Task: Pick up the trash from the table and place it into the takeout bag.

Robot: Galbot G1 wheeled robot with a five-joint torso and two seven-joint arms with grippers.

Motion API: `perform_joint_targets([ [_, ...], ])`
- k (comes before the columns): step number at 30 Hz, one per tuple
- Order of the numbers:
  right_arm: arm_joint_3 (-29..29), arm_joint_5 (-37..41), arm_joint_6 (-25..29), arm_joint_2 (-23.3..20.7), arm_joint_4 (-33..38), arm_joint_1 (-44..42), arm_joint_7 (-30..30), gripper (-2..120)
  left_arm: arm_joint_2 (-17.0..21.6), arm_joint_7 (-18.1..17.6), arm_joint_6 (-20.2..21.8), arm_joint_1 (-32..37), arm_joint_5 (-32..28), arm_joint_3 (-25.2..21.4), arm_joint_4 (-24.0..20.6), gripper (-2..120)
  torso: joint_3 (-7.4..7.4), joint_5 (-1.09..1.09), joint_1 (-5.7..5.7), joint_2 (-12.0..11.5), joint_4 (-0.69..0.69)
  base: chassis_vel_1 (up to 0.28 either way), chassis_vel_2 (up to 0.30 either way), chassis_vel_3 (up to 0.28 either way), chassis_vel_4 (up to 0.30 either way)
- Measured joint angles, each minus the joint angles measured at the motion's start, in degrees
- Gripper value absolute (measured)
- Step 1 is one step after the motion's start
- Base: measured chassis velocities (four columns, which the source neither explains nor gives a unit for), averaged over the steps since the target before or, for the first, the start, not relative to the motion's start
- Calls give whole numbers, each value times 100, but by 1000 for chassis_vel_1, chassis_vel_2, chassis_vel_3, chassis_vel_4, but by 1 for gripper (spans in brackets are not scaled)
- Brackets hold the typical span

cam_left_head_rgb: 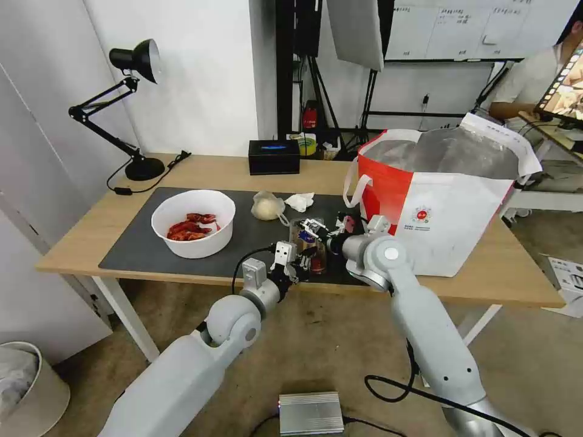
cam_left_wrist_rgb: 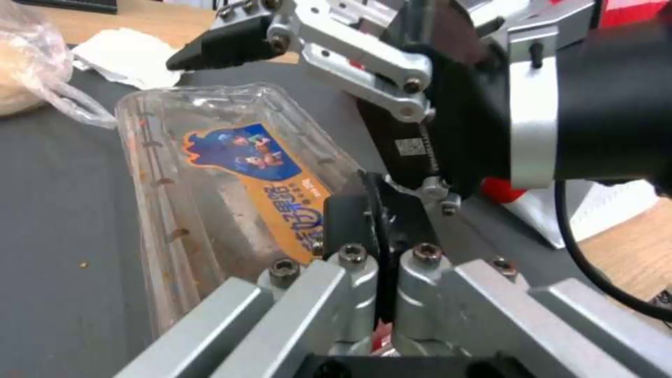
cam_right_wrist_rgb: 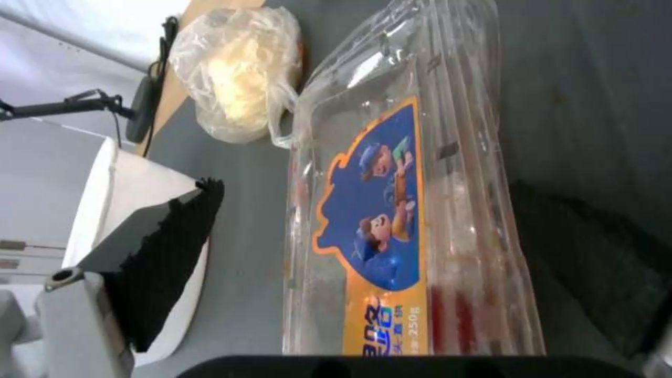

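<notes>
- Sitting at the left of the grey mat (cam_left_head_rgb: 139, 243) on the desk (cam_left_head_rgb: 79, 243), the white bowl (cam_left_head_rgb: 193, 223) holds red crayfish shells.
- Left hand (cam_left_wrist_rgb: 381, 210) is pinched shut on the near rim of the clear plastic tray (cam_left_wrist_rgb: 210, 173).
- Right hand (cam_left_head_rgb: 316, 229) hovers over the tray, fingers spread wide.
- Takeout bag (cam_left_head_rgb: 449, 206) stands at the right.

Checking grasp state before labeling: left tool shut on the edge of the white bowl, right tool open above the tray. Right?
Not quite. The left wrist view shows the left tool shut on the edge of the clear tray, not the white bowl, which sits apart. The right tool is open above the tray.
</notes>
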Motion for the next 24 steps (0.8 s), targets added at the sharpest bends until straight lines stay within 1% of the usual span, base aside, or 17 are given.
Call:
perform_joint_targets([
  [10,-39,105,-148,87,-209,211,144,100,-23,-2,-6,-20,-63,-13,-2,0,-1,0,0,0,-2,0,0,0,0],
  [24,-79,142,-219,99,-117,164,301,100,-31,-53,-13,15,-71,-34,-33,0,0,0,0,0,-1,0,0,0,0],
])
